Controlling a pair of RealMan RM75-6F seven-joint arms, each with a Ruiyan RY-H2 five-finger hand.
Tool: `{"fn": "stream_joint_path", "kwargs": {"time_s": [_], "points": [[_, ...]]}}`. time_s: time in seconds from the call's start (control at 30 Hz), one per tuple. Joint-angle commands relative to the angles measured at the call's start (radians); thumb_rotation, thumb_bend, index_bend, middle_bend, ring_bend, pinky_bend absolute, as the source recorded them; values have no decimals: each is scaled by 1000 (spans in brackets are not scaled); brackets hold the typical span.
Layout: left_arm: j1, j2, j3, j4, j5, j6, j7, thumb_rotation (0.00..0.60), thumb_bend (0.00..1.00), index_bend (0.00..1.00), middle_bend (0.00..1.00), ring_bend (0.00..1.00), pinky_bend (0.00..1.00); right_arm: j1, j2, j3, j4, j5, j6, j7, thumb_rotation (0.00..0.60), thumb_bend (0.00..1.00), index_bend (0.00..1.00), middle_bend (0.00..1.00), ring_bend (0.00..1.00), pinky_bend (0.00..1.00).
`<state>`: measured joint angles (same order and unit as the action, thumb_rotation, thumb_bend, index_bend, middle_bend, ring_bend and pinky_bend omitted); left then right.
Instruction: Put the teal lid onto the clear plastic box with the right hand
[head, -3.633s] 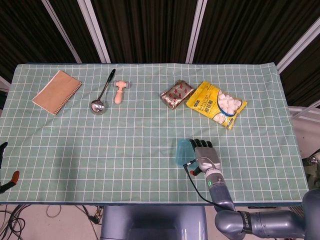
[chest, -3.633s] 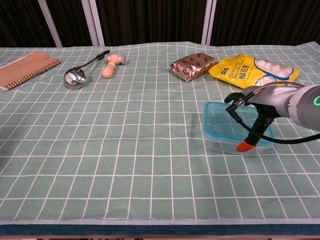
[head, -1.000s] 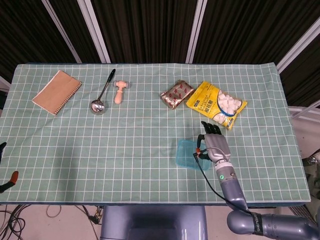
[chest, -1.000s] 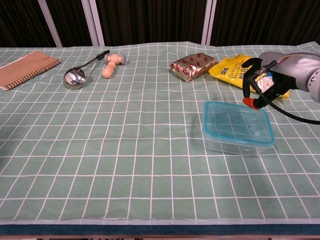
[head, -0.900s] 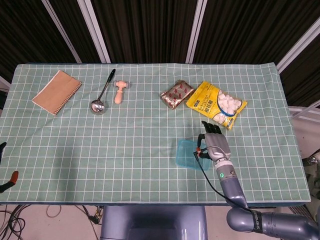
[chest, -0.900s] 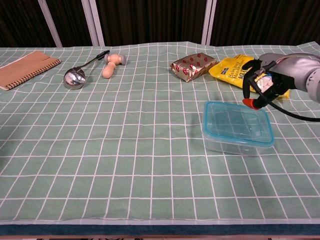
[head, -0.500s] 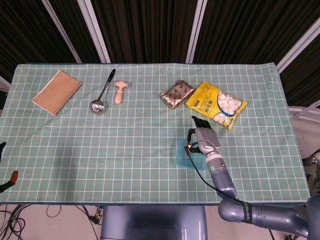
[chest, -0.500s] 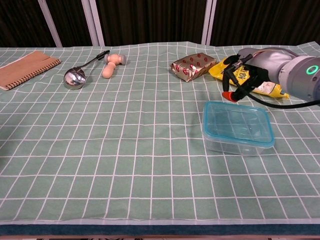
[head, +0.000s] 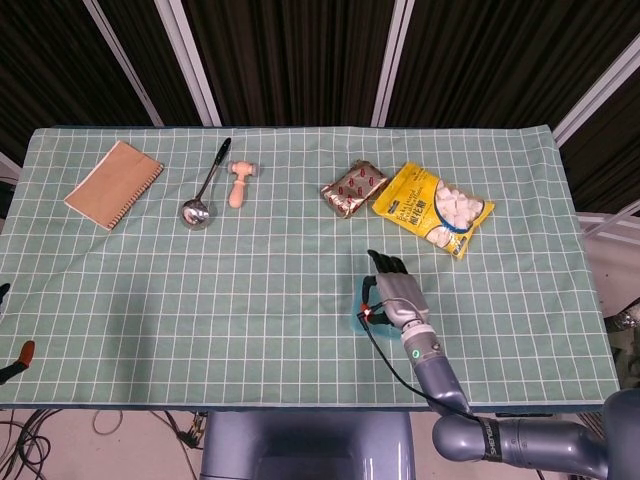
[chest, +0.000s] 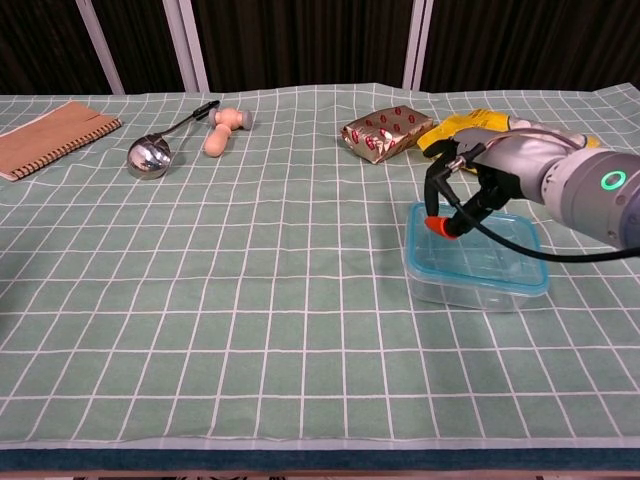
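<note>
A table covered with a green cloth (head: 250, 290) printed in a white grid stands before dark curtains crossed by pale slanted bars. At the far left edge of the head view, low down, a dark fingertip and an orange tip of the left hand (head: 8, 365) just show past the cloth; too little is visible to tell whether it is spread or clenched, and the chest view does not show it.

Near the far left corner lies a brown spiral notebook (head: 114, 183). To its right rests a metal ladle (head: 204, 184) with a black handle, bowl toward the near side, and just beside it a small wooden mallet (head: 238, 184). Further right, past the middle, a shiny brown and red foil packet (head: 354, 188) lies close to a yellow bag of white sweets (head: 433, 208).

Nearer the robot, right of centre, sits the clear plastic box (chest: 474, 287) with the teal lid (chest: 520, 278) lying flat on its rim, the lid's edges matching the box all around as far as the chest view shows. The right hand (chest: 478, 186) hovers over the box's far left corner, palm down, fingers loosely curled and apart, holding nothing; its orange-tipped thumb (chest: 437, 226) hangs just over the lid's left edge, and whether it touches cannot be told. In the head view the same hand (head: 394, 293) covers most of the box. A black cable loops from the wrist across the lid.
</note>
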<state>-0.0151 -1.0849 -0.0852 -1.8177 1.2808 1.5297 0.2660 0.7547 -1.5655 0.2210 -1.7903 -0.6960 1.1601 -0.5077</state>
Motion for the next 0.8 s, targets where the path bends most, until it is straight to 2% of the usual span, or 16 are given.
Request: {"fn": "stream_joint_path", "kwargs": {"time_s": [0.03, 0.43, 0.8], "points": [[0, 0, 0, 0, 0, 0, 0, 600, 321, 77, 0, 0, 0, -30, -13, -45, -30, -72, 23, 22, 600, 567, 666, 34, 0, 0], [0, 0, 0, 1, 1, 3, -1, 600, 321, 77, 0, 0, 0, -47, -40, -55, 2, -89, 22, 24, 600, 567, 669, 32, 0, 0], [-1, -2, 0, 3, 0, 2, 3, 600, 321, 77, 0, 0, 0, -63, -24, -60, -1, -102, 8, 34, 600, 567, 669, 32, 0, 0]]}}
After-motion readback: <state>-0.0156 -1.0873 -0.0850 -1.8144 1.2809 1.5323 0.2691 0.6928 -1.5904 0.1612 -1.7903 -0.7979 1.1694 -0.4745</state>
